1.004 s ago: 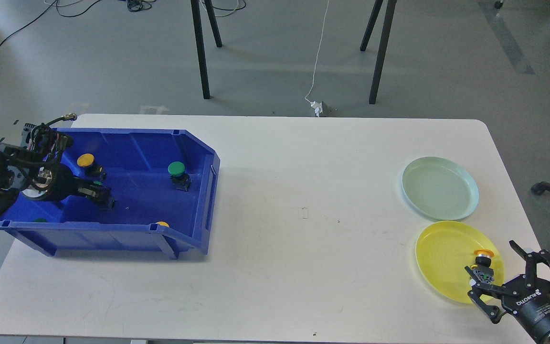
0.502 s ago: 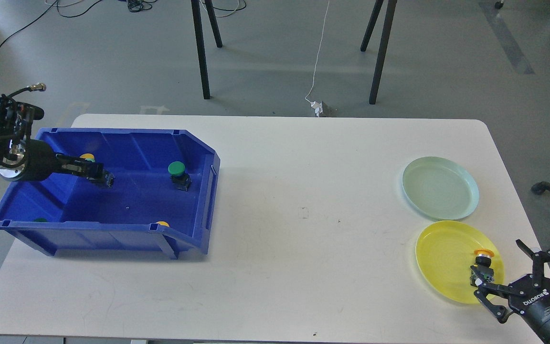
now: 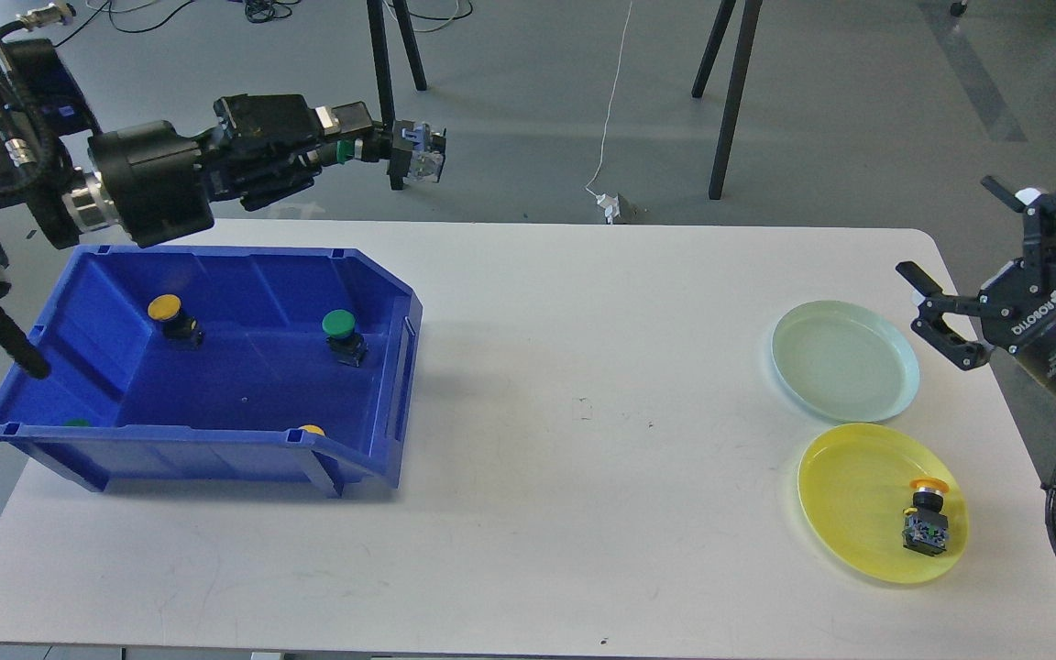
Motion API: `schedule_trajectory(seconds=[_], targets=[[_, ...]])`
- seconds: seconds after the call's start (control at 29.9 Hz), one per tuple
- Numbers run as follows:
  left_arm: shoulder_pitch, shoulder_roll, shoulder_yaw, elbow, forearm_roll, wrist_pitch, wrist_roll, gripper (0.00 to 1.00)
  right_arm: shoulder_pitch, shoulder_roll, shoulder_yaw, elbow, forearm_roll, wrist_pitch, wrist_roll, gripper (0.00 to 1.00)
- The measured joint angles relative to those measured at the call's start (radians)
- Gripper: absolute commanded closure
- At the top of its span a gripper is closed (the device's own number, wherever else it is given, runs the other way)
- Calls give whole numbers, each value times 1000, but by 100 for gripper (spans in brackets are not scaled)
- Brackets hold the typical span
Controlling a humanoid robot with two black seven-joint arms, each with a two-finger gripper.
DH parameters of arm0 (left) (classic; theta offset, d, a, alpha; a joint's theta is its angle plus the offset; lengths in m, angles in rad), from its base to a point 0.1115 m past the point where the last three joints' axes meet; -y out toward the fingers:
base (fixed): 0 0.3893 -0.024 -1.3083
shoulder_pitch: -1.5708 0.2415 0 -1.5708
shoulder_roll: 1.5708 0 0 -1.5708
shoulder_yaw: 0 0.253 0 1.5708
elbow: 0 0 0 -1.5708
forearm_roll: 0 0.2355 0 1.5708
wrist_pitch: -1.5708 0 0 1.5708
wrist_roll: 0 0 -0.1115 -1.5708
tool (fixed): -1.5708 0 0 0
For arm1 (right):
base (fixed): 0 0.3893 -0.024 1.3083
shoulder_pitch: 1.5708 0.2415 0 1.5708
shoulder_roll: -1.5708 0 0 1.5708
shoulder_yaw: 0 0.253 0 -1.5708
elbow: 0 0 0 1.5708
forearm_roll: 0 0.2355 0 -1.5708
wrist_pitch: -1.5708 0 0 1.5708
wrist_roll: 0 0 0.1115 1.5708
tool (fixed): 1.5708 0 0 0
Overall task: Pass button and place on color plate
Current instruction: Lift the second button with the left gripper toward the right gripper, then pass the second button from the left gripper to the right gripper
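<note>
Left gripper is raised above the blue bin, clamped on a green-capped button for handover. Right gripper is spread wide, empty, beside the green plate. One yellow button rests on the yellow plate.

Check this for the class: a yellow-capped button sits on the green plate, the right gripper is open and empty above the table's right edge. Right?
Not quite. The head view shows the button on the yellow plate; the green plate holds nothing. The right gripper is open and empty, as stated.
</note>
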Motion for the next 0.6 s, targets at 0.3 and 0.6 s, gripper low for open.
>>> schedule_trajectory(seconds=[0.3, 0.6], targets=[[32, -189, 5, 103, -19, 0, 0, 100, 636, 191, -617, -105, -76, -99, -12, 1], [39, -237, -4, 169, -78, 0, 0, 100, 754, 419, -683, -236, -78, -110, -10, 1]])
